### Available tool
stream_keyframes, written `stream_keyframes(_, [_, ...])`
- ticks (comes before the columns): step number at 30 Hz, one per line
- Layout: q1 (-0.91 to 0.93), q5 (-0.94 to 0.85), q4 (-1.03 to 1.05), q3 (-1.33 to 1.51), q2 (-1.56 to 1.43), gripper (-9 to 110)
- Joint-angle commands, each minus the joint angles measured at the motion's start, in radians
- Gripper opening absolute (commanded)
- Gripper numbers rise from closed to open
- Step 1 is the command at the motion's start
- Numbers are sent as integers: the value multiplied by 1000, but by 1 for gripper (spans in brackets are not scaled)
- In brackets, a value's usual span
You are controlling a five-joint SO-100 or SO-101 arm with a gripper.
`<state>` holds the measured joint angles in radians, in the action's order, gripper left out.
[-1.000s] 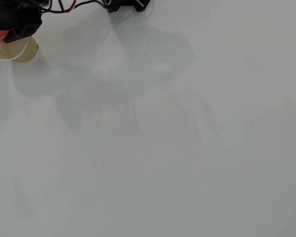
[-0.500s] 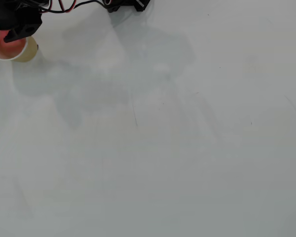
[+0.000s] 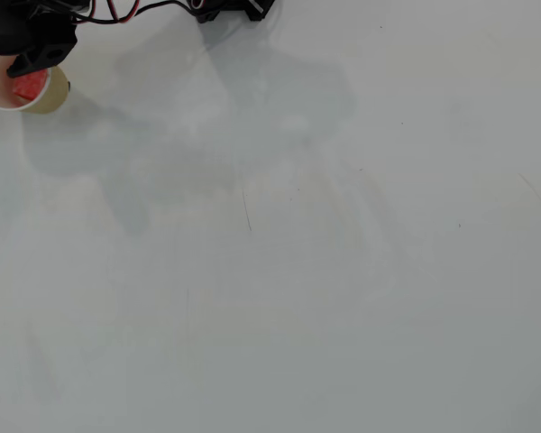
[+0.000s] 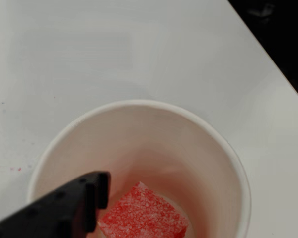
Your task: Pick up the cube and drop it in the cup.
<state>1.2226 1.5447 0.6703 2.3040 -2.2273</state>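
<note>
Red cube [image 4: 143, 214] down at the bottom of the tan cup [image 4: 223, 144], lying loose, not held. Right under the black gripper [image 3: 32, 50], just below one finger [image 4: 64, 208]. Open or shut: can't tell. Only straight up left to go.

The wrist view looks down into the cup [image 4: 223, 148], where the cube [image 4: 144, 215] lies on the bottom. One black finger [image 4: 64, 208] reaches over the near rim from the lower left, apparently above the cube; the other is out of frame.
</note>
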Motion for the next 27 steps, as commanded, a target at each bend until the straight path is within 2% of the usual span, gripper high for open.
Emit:
stream_keyframes(1, [-14, 5, -34, -80, -43, 48])
stream_keyframes(14, [-25, -5, -87, -80, -44, 46])
stream_keyframes(18, [-29, -6, -91, -80, -51, 25])
stream_keyframes(22, [-44, -6, -94, -80, -63, 17])
stream_keyframes(25, [-57, -6, -107, -80, -75, 3])
stream_keyframes(27, [-71, -6, -110, -80, -83, 1])
